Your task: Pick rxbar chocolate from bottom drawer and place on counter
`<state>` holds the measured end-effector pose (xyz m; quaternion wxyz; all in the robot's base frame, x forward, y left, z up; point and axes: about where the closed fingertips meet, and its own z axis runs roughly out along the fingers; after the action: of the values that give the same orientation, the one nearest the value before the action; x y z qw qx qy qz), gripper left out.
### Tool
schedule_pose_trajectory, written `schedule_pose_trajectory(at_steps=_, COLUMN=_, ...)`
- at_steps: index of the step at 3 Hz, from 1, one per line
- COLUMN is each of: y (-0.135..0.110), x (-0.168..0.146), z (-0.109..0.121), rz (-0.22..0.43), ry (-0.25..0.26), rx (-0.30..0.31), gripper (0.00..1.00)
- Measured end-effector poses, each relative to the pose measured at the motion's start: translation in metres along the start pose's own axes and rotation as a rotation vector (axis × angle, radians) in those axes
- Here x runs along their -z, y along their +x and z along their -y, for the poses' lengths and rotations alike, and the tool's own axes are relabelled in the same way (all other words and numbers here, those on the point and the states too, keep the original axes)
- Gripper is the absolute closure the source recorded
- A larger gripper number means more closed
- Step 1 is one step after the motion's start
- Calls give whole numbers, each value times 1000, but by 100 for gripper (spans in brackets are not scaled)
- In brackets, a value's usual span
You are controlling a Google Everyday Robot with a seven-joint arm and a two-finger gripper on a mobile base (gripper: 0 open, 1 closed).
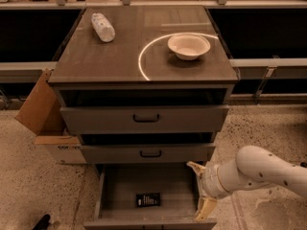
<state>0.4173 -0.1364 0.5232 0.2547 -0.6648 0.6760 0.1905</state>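
Note:
The rxbar chocolate (147, 200) lies flat on the floor of the open bottom drawer (110, 188), near its front middle. The counter (115, 56) is the glossy wood-grain top of the cabinet, with a bright curved reflection. My gripper (198, 190) is at the drawer's right wall, to the right of the bar and apart from it. Its two pale fingers are spread, one up near the drawer's back right corner and one down by the front right corner. It holds nothing.
A white bowl (188, 45) stands on the counter's right side and a white crinkled packet (103, 27) lies at its back left. The two upper drawers (146, 118) stand slightly pulled out. A cardboard box (41, 111) is left of the cabinet.

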Motion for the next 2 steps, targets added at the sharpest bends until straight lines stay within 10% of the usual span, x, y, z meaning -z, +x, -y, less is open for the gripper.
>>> schedule_pose_trajectory(at_steps=2, y=13, x=-34, z=-18, rz=46, ry=-58, rx=-28, gripper=0)
